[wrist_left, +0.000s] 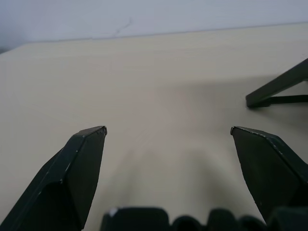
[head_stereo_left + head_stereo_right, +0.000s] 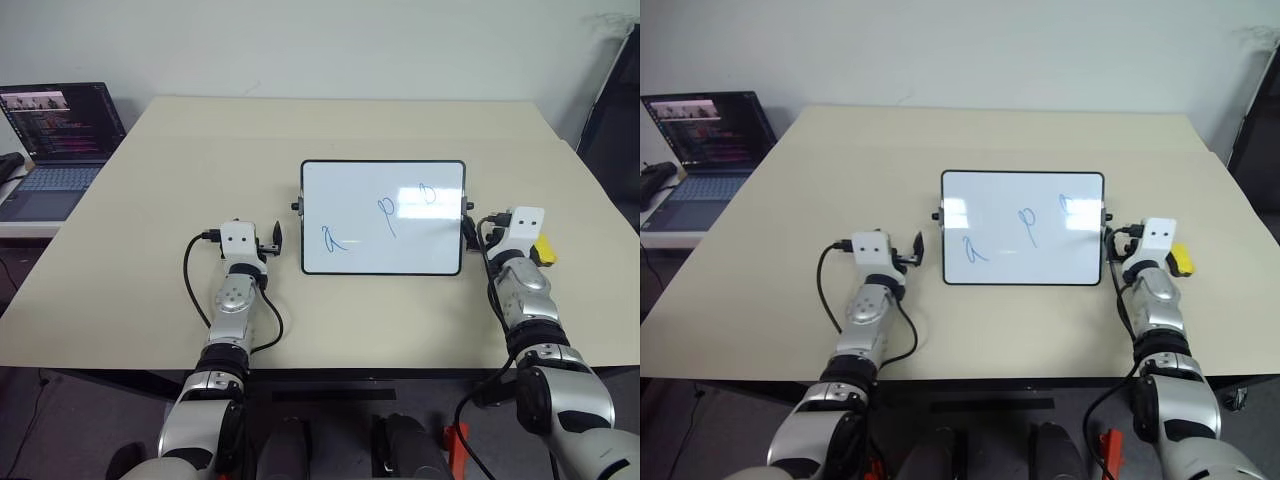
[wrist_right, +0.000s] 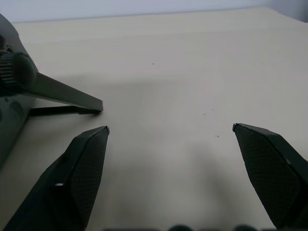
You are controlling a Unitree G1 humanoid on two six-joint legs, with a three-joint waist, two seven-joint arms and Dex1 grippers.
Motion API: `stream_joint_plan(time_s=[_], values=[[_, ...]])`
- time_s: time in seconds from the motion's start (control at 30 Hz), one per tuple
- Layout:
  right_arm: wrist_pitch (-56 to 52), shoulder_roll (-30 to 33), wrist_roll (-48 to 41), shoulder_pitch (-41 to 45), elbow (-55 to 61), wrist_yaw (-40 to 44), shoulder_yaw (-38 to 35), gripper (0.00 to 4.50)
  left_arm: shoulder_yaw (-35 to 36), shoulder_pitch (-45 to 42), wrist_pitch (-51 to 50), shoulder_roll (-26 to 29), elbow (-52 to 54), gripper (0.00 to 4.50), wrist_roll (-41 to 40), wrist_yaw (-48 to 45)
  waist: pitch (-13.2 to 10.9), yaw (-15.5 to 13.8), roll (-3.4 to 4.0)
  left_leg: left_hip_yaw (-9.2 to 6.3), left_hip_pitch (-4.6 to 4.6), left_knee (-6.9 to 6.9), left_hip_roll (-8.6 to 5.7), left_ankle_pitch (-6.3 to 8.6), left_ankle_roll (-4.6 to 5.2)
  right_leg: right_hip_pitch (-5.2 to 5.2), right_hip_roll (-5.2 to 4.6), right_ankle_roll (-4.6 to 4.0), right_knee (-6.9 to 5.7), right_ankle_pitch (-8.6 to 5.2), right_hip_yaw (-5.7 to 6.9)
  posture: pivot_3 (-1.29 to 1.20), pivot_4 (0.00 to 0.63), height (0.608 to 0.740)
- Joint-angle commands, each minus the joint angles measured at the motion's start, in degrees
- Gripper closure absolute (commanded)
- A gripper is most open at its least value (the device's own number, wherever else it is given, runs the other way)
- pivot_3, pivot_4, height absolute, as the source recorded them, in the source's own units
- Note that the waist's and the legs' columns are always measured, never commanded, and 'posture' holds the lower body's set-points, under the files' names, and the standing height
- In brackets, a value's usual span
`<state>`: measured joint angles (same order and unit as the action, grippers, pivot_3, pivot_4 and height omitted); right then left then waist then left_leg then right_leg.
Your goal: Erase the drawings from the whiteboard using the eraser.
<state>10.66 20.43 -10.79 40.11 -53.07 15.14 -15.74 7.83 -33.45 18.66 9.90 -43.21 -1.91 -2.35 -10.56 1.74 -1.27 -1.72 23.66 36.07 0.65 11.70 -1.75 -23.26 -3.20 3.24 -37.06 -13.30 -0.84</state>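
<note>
The left gripper [image 1: 168, 131] hangs spread and empty, the whiteboard [image 2: 382, 217] with its blue drawings [image 2: 386, 215] just to its right. The right gripper [image 3: 171, 128] gapes empty too, beside the board's far edge; the eraser [image 2: 543, 250] lies just outside it. It should probably swing outward, then close squarely across that yellow block.

Both arms reach forward over the table, and the left gripper [image 1: 168, 132] and right gripper [image 3: 171, 129] are wide open.
</note>
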Motion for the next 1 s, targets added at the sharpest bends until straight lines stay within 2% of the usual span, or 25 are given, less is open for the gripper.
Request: stream_joint_plan(time_s=[0.03, 0.23, 0.4, 0.57, 0.63, 0.77, 1.0], values=[[-1.05, 2.43, -1.47, -1.37, 4.28, 3.21, -0.87, 0.02, 0.05, 0.2, 0.52, 1.05, 2.47, 0.0, 0.62, 0.61, 0.0, 0.0, 0.0, 0.01, -0.01, 0.0, 0.0, 0.0, 0.0, 0.0, 0.0, 0.0, 0.0, 0.0, -0.01, 0.0, 0.15, 0.74], [-7.74, 6.65, -4.92, -6.58, 14.85, 7.6, -2.65, 0.02, 0.88, 5.18, -2.85, 5.88, 11.92, 0.0, -3.33, -8.31, 0.0, 0.18, 0.0, 0.05, -0.02, -0.01, 0.04, 0.0, 0.0, -0.02, 0.02, 0.0, -0.01, 0.0, -0.04, 0.0, 0.15, 0.74], [-18.28, 11.42, -10.55, -12.0, 27.85, 13.09, -4.69, 0.02, 0.71, 10.73, -7.19, 14.27, 24.4, 0.0, -7.18, -20.04, -0.01, 0.08, 0.01, 0.07, -0.04, -0.01, 0.06, 0.01, 0.0, -0.02, 0.02, -0.01, -0.02, 0.0, -0.06, 0.0, 0.15, 0.74], [-27.38, 18.73, -14.04, -15.21, 36.27, 17.45, -6.76, 0.02, 0.01, 13.96, -19.24, 22.24, 39.56, 0.0, -17.1, -34.61, -0.01, -0.06, 0.01, 0.1, -0.04, 0.02, 0.07, 0.01, 0.0, 0.0, 0.02, -0.01, -0.01, -0.01, -0.08, 0.0, 0.15, 0.74], [-29.6, 21.1, -14.26, -15.56, 37.38, 18.67, -6.75, 0.02, -0.18, 13.76, -24.35, 24.38, 43.76, 0.0, -19.47, -37.09, -0.01, -0.11, 0.01, 0.11, -0.05, 0.03, 0.08, 0.01, 0.0, 0.02, 0.01, -0.01, 0.0, -0.01, -0.08, 0.0, 0.15, 0.74], [-33.01, 25.04, -13.7, -14.67, 37.57, 20.98, -5.88, 0.02, -1.21, 11.03, -31.01, 26.35, 48.62, 0.0, -21.43, -39.75, -0.01, -0.08, 0.01, 0.16, -0.14, 0.02, 0.1, 0.01, 0.01, 0.07, 0.04, 0.17, 0.03, -0.14, -0.1, 0.0, 0.15, 0.74], [-36.52, 29.03, -10.37, -12.68, 38.04, 20.71, -3.82, 0.02, -3.1, 7.85, -42.6, 25.69, 56.57, 0.0, -28.75, -42.83, -0.01, 0.1, 0.01, 0.24, -0.14, 0.01, 0.1, 0.01, 0.01, 0.05, 0.05, 0.23, 0.04, -0.18, -0.18, 0.0, 0.15, 0.74]])
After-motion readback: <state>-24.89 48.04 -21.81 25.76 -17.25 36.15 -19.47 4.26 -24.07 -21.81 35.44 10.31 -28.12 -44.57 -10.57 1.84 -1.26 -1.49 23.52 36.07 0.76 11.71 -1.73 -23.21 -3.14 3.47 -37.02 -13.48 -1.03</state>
